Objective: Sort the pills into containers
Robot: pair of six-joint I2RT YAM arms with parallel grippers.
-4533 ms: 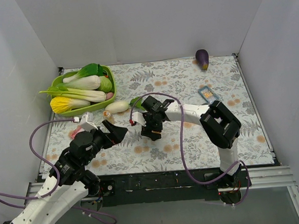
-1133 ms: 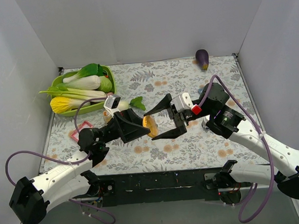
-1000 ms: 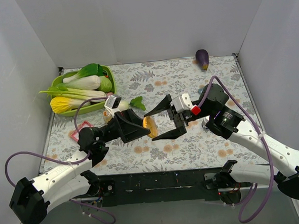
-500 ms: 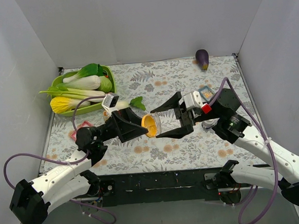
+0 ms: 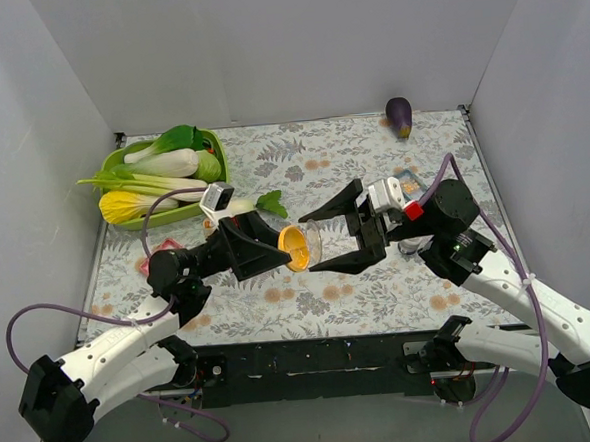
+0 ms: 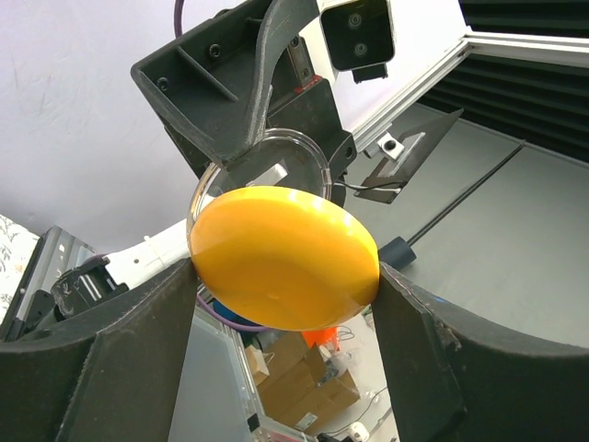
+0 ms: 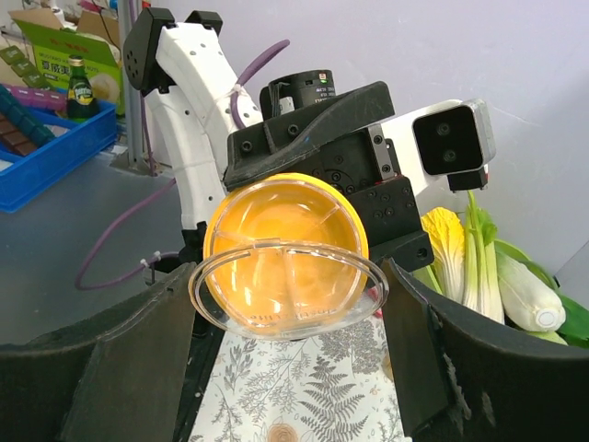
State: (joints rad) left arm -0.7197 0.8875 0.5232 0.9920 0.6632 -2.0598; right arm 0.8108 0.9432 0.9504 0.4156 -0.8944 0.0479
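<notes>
My left gripper [image 5: 282, 250] is shut on the amber-orange container [image 5: 293, 247], a round dish with dividers inside, and holds it on edge above the table's middle. In the left wrist view the dish [image 6: 285, 258] sits between my fingers [image 6: 138, 359]. Its clear lid [image 5: 312, 242] stands tilted away from the dish. My right gripper [image 5: 308, 244] brackets that lid. In the right wrist view the lid [image 7: 287, 308] touches both fingers [image 7: 419, 350], with the dish [image 7: 285, 216] behind it. No pills or pale green dish show.
A green tray [image 5: 121, 161] of leafy vegetables stands at the back left. A white radish [image 5: 236, 207] lies beside it. A purple eggplant [image 5: 399, 116] lies at the back right. A pink item [image 5: 149, 260] lies under my left arm. White walls enclose three sides.
My right gripper has drawn back to the right from around the dish. The clear lid now stands apart from the amber dish, whose open face now shows. My left gripper still holds the dish.
</notes>
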